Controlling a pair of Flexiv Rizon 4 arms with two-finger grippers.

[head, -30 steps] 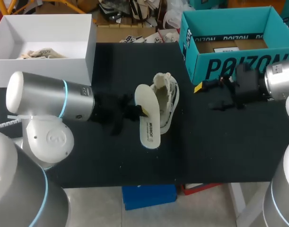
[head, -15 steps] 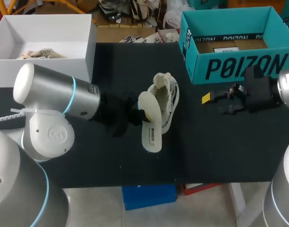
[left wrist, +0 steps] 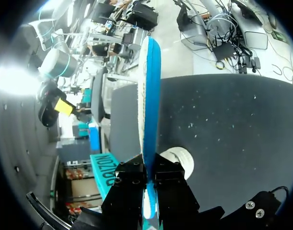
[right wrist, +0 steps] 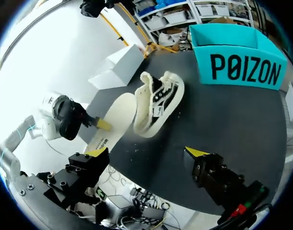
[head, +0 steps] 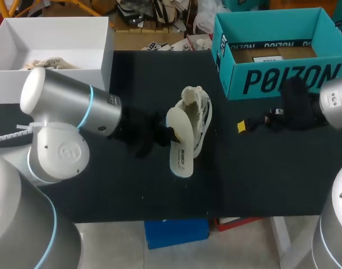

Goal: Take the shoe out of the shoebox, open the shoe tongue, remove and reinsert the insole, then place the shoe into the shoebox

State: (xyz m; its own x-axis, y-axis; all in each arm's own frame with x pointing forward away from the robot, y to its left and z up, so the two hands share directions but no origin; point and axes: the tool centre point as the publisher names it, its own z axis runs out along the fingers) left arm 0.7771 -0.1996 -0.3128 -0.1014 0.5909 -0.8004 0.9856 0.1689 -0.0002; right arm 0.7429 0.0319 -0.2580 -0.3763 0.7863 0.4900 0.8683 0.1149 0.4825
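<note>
A cream and black shoe [head: 196,119] lies on its side in the middle of the black table [head: 260,179]. My left gripper [head: 169,133] is shut on the edge of the cream insole [head: 179,143], holding it out of the shoe and just left of it. In the left wrist view the insole [left wrist: 150,91] stands edge-on between the gripper's fingers [left wrist: 150,175], blue underside showing. My right gripper [head: 248,124] hangs open and empty to the right of the shoe. The right wrist view shows the shoe [right wrist: 158,101], insole [right wrist: 113,120] and left gripper [right wrist: 101,124] ahead of my open right gripper [right wrist: 147,153].
The teal shoebox [head: 246,59] stands open at the back right, just behind my right gripper. A white box [head: 101,61] with another shoe in it sits at the back left. The teal shoebox [right wrist: 242,64] and white box [right wrist: 118,67] also show in the right wrist view.
My left arm has shifted a little to the right with the insole, bringing it closer to the shoe. My right arm has drawn back to the right and turned its wrist.
</note>
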